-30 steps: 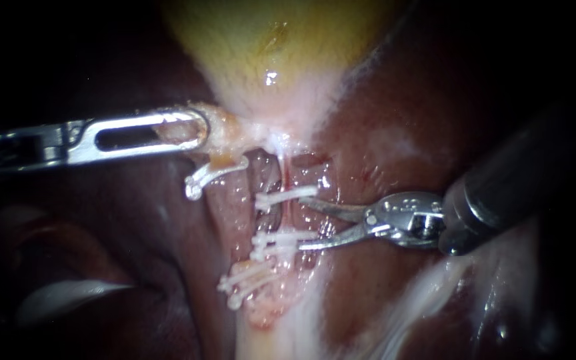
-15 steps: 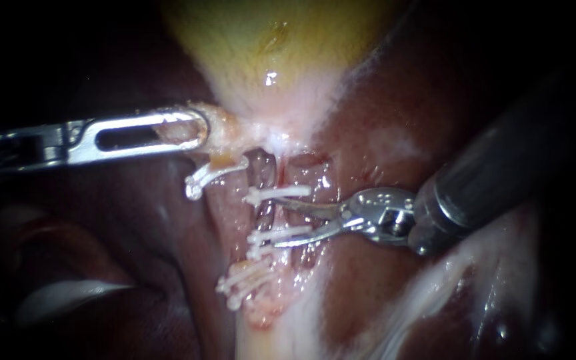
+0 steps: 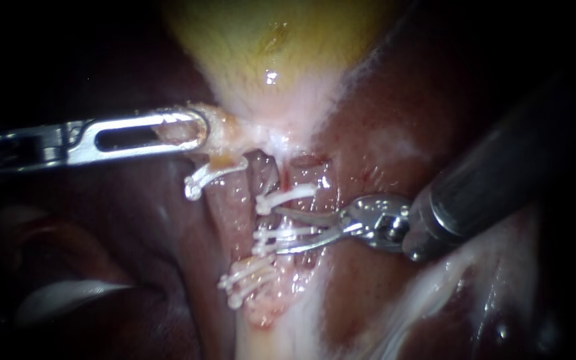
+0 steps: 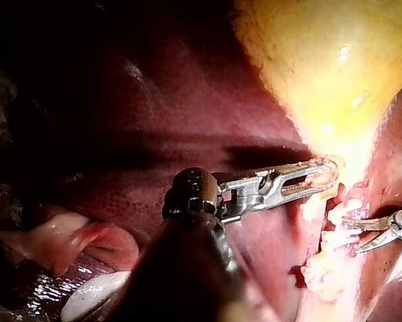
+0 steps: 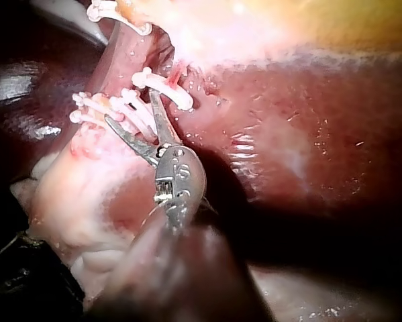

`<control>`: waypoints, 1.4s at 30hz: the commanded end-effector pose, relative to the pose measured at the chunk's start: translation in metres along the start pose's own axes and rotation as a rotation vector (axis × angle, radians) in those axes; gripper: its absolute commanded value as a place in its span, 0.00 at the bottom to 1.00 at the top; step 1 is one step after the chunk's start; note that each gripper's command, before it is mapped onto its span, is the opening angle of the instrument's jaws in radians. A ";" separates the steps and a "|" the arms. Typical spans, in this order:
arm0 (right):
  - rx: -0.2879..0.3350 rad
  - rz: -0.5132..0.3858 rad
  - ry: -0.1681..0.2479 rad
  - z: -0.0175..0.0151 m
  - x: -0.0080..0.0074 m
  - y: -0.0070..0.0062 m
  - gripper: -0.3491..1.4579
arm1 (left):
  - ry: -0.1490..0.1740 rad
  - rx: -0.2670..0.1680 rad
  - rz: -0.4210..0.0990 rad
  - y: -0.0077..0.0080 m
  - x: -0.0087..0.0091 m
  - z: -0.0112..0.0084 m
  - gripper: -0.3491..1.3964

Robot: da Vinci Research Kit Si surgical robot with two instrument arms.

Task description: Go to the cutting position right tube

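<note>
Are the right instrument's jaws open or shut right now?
Open: the right instrument shows a clear gap between its jaws, in the endoscope and right wrist views.

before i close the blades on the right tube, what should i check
1. Right instrument jaws open: ok, a gap shows.
2. Jaws straddle the right tube: ok in the endoscope view.
3. Upper clip outside the jaws: ok, it lies above the upper blade.
4. Middle clip outside the jaws: not ok, it appears to lie between them, against the lower blade.
5. Left instrument holds tissue at the gallbladder neck: ok, shut on it.
6. Tips clear of what lies behind the tube: cannot tell.
</note>
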 end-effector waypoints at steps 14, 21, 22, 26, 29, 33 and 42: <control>-0.024 0.002 -0.007 -0.0011 -0.0005 0.0008 0.95 | 0.000 0.001 0.000 -0.0001 0.0000 -0.0001 0.00; -0.024 0.003 -0.007 -0.0012 -0.0005 0.0012 0.95 | 0.000 0.000 0.000 -0.0001 0.0000 -0.0001 0.00; -0.024 0.003 -0.007 -0.0013 -0.0005 0.0012 0.95 | 0.000 0.000 0.000 -0.0001 0.0000 -0.0001 0.00; -0.024 0.003 -0.007 -0.0013 -0.0005 0.0013 0.95 | 0.000 0.000 0.000 -0.0001 0.0000 -0.0001 0.00; -0.030 0.003 -0.005 -0.0013 -0.0005 0.0013 0.95 | 0.000 0.000 0.000 -0.0001 0.0000 -0.0001 0.00; -0.035 0.003 -0.003 -0.0018 -0.0005 0.0013 0.96 | 0.000 0.000 0.000 -0.0001 0.0000 -0.0001 0.00; -0.049 0.007 0.004 -0.0029 -0.0001 0.0013 0.96 | 0.000 0.000 0.000 -0.0001 0.0000 -0.0001 0.00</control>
